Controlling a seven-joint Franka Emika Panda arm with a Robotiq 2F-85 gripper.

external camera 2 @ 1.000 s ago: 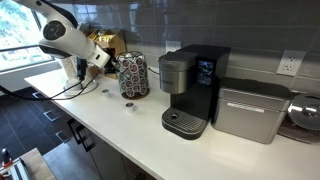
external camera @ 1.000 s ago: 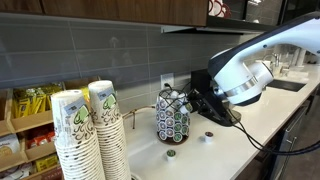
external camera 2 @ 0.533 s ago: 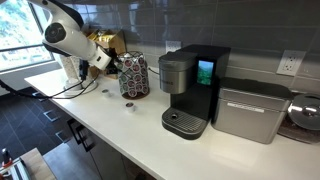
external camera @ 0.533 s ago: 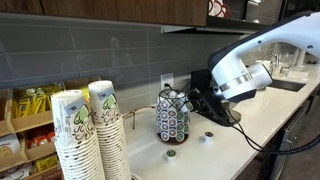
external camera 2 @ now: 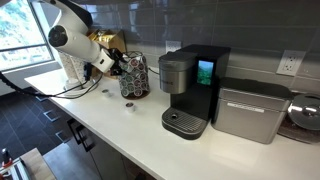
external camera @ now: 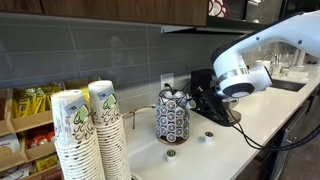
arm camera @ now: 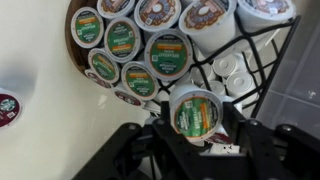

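Note:
My gripper (arm camera: 196,120) is shut on a coffee pod (arm camera: 196,112) with a green label, held between the two black fingers. It is right against a wire pod carousel (arm camera: 140,45) that holds several pods with green and brown lids. In both exterior views the gripper (external camera: 193,101) (external camera 2: 113,63) is at the upper side of the carousel (external camera: 172,120) (external camera 2: 134,76), which stands on the white counter (external camera: 225,150).
Two loose pods (external camera: 171,153) (external camera: 208,136) lie on the counter by the carousel; one shows in the wrist view (arm camera: 8,106). Stacked paper cups (external camera: 85,135) stand nearby. A black coffee machine (external camera 2: 190,85) and a silver appliance (external camera 2: 250,110) stand beside the carousel.
The arm has shifted a little at the carousel, keeping the pod at its upper side. The coffee machine's screen has changed.

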